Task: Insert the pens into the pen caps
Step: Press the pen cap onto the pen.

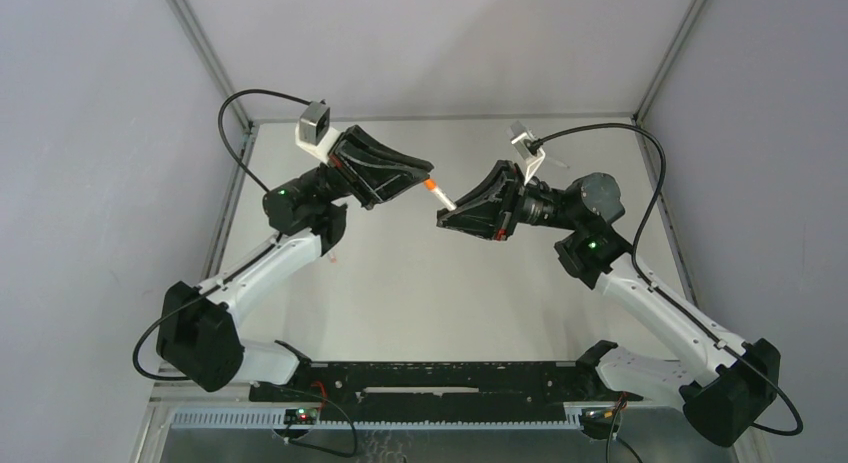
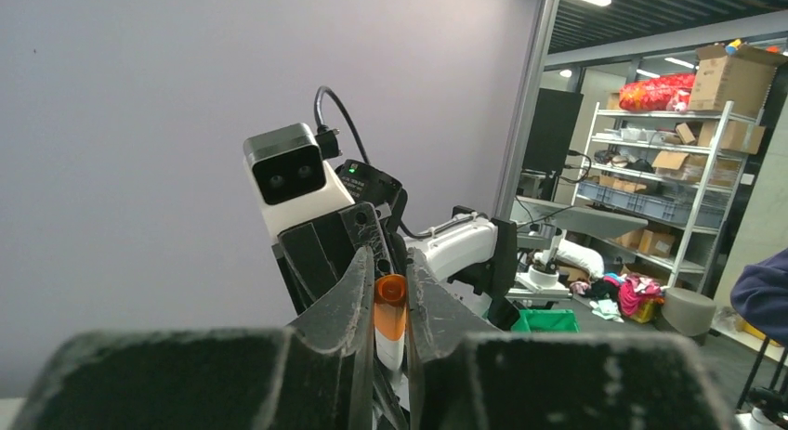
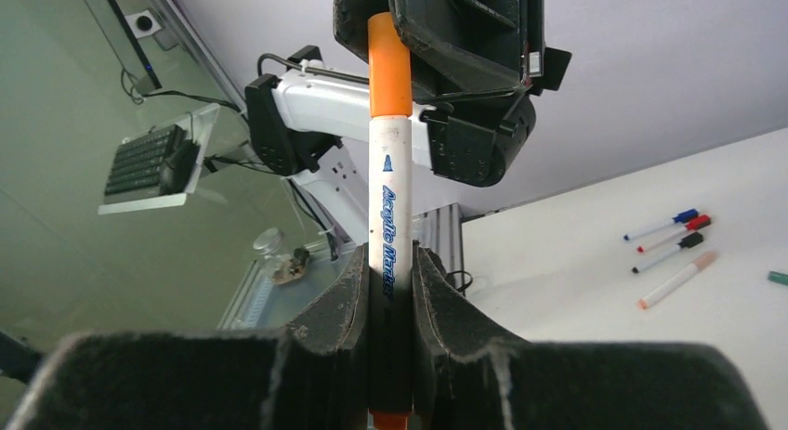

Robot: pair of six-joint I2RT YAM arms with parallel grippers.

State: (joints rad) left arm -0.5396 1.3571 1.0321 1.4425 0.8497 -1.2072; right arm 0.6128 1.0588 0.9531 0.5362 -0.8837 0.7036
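Observation:
One white-barrelled pen [image 1: 441, 195] with an orange cap [image 1: 431, 186] spans the gap between my two grippers, high above the table. My left gripper [image 1: 424, 173] is shut on the orange cap [image 2: 390, 305], with the white barrel [image 2: 390, 351] running away below it. My right gripper [image 1: 447, 213] is shut on the barrel [image 3: 390, 198]. In the right wrist view the orange cap [image 3: 389, 68] sits on the pen's far end. Several other pens lie on the table: blue [image 3: 662, 226], red [image 3: 674, 233], black [image 3: 667, 251] and pinkish [image 3: 676, 280].
A small green cap [image 3: 779, 278] lies at the right edge of the right wrist view. The white table [image 1: 440, 283] is bounded by grey walls and metal corner posts. Both arms reach to its far middle.

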